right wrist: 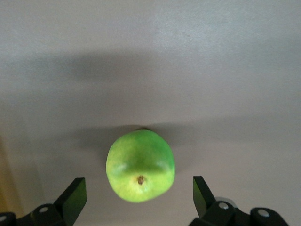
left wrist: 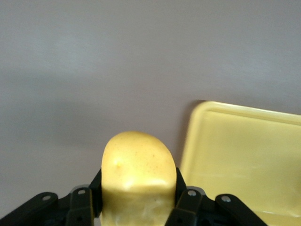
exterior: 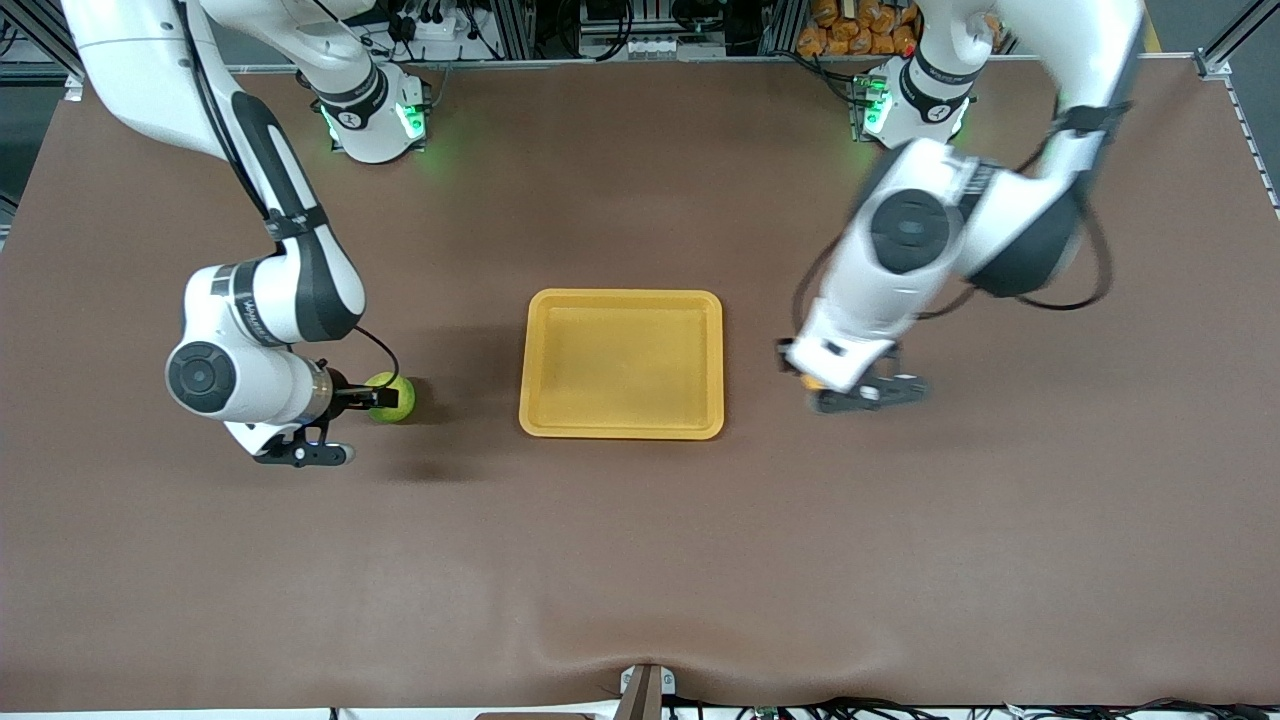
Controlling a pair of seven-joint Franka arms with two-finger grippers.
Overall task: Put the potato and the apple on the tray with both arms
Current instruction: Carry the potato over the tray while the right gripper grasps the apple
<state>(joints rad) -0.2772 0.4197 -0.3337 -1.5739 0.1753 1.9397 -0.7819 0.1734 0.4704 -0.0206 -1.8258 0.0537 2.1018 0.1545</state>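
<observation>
Beside the tray [exterior: 621, 363], the left tool [left wrist: 136, 200] clamps the potato [left wrist: 137, 176]; the right tool [right wrist: 138, 195] stands wide open above the apple [right wrist: 140, 165].

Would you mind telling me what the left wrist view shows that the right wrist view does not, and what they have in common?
Only the left wrist view shows the potato clamped in the left gripper, with a corner of the tray beside it. Only the right wrist view shows the apple resting on the table, below the open fingers of the right gripper, not yet gripped. Both show the bare brown tabletop and each arm's own black fingers.
</observation>
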